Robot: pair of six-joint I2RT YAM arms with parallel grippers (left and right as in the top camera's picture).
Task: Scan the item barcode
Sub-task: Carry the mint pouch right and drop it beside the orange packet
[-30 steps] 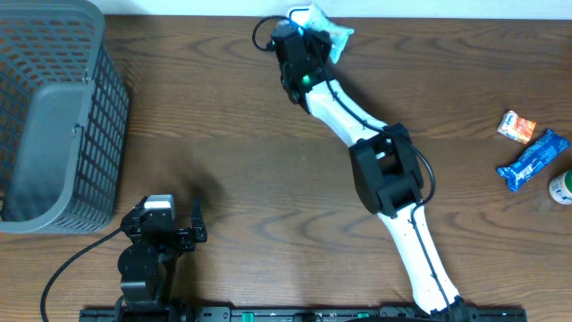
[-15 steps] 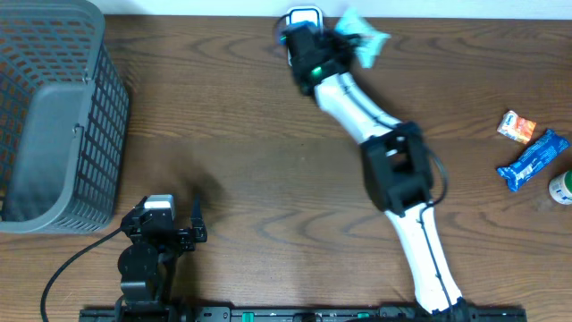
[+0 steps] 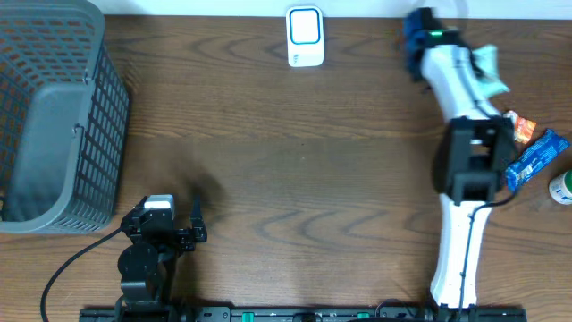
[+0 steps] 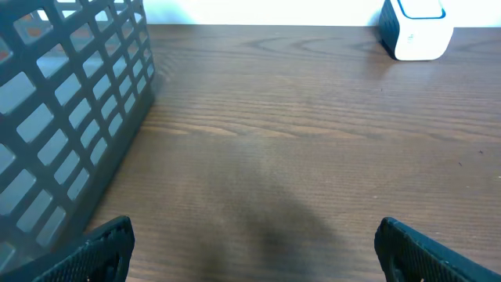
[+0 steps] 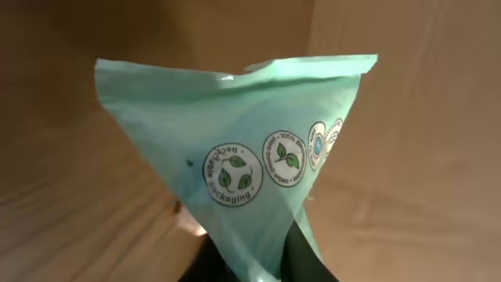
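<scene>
Above the table [image 3: 268, 161], near the grey basket [image 3: 109, 107], the left gripper [image 4: 254, 235] hovers with jaws spread wide and empty. Far right, the right gripper [image 5: 254, 266] clamps the teal pouch [image 5: 235, 149] by one end, well apart from the white scanner [image 3: 305, 37]; so slim a pinch could let the limp pouch slip or fold, hiding its barcode

I see a dark brown wood-grain table [image 3: 268, 170] filling my overhead view, with a plain white wall [image 4: 258, 9] running behind its far edge.
</scene>
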